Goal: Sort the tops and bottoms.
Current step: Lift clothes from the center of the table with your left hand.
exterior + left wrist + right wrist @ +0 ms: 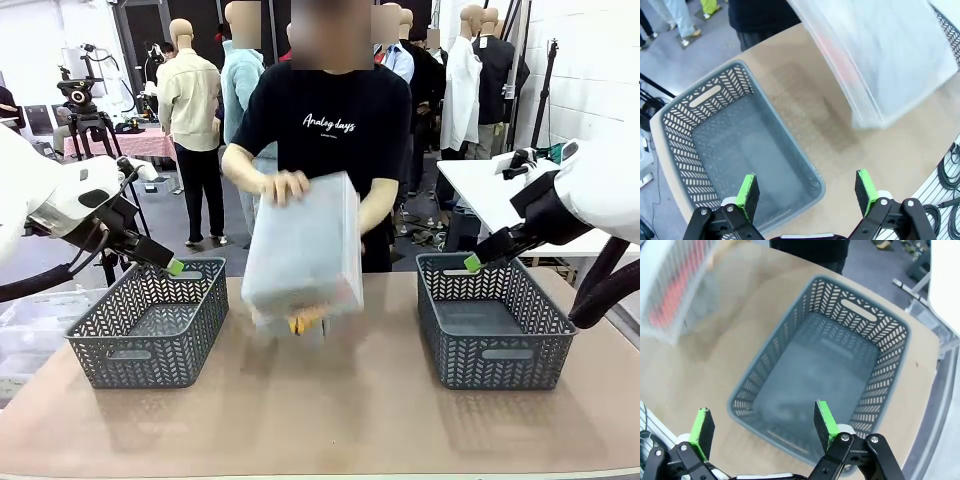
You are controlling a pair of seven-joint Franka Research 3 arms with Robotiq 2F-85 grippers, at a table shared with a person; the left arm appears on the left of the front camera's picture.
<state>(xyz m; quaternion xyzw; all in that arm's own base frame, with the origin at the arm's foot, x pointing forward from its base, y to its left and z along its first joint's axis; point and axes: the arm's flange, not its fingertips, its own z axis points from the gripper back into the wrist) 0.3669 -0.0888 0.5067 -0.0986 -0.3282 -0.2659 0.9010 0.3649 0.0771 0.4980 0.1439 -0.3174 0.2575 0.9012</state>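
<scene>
L claw [806,192]: jaws wide, empty, above left basket [715,150].
R claw [763,424]: same, above right basket [830,365].
Garments [305,322]: in clear bin [305,245], held tilted by person over mid desk [330,420]; I made out an orange bit.
Handling: I judged them soft, light, floppy; pinch a bunched fold.

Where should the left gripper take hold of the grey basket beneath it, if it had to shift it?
Probably best: grip the grey basket by the top rim of its long wall facing the middle of the table, coming straight down with the left gripper, one finger inside, one outside. It stands upright and empty, so that thin wall is free on both sides.
</scene>
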